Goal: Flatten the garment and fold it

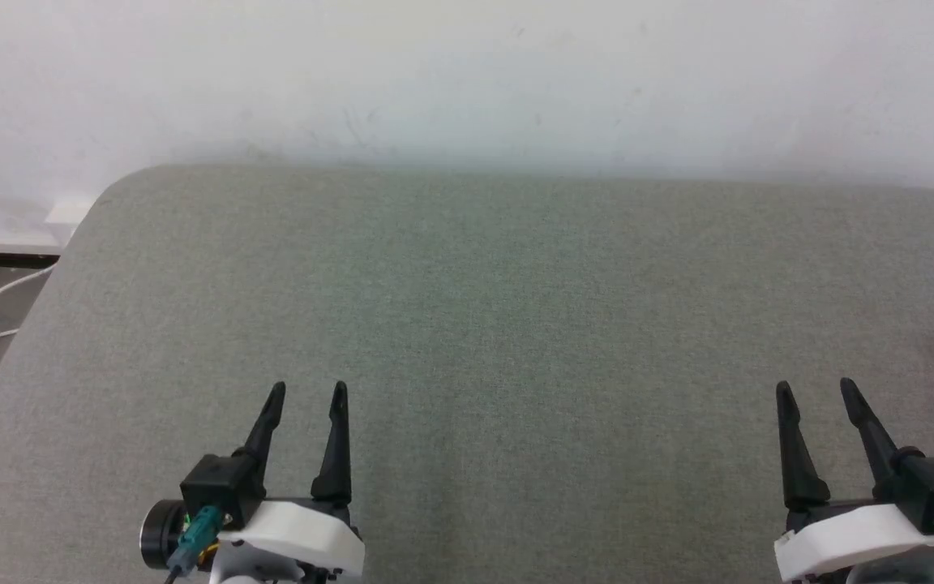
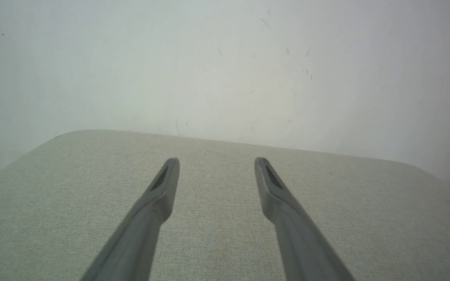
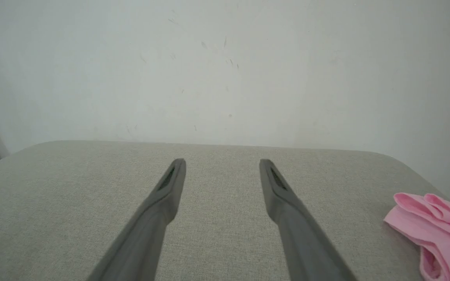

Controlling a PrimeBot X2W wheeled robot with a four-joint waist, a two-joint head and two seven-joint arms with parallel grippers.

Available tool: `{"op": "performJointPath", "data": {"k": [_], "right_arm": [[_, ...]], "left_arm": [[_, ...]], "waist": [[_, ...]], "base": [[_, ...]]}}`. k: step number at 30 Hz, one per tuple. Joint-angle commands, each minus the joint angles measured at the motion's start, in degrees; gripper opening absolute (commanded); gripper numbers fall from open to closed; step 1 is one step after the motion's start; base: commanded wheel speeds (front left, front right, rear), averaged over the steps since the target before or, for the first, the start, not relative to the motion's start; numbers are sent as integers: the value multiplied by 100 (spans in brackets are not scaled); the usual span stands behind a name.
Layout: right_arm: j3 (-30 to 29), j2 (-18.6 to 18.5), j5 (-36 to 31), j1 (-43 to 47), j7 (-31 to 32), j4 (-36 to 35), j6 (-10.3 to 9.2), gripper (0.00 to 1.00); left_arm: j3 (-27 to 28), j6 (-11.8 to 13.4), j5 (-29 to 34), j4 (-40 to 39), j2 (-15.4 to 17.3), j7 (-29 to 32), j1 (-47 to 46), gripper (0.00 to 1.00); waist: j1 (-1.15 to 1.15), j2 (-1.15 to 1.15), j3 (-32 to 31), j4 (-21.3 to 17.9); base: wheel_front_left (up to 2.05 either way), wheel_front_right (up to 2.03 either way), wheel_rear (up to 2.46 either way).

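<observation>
While left tool (image 1: 308, 387) and right tool (image 1: 814, 384) stand wide open and empty over the grey surface (image 1: 467, 308), the pink garment (image 3: 432, 230) lies bunched at its right edge, apart from both.

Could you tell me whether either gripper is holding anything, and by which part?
Nothing is held. The left gripper and right gripper are open and empty; the pink garment lies bunched on the grey surface, apart from both.
</observation>
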Motion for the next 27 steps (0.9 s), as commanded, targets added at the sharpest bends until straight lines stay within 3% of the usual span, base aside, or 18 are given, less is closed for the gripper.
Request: {"op": "performJointPath", "data": {"k": [1,8,9,27], "right_arm": [[15,14,35,32,-43,31,-11,100],[-6,14,90,13,-89,130,-11,100],[-8,-1,54,-1,-48,129,0,0],[-4,-3,47,-5,-33,124,1,0]], "left_arm": [[-12,28,7,-41,-7,-27,68,100],[-53,43,-6,-26,-7,-27,82,100],[-47,3,-1,-12,-1,3,18,0],[-40,3,10,-20,0,23,18,0]], "waist": [[0,0,4,-12],[0,0,11,-31],[0,0,11,-31],[0,0,17,-41]], "base": [[0,0,0],[0,0,0],[0,0,0],[0,0,0]]}}
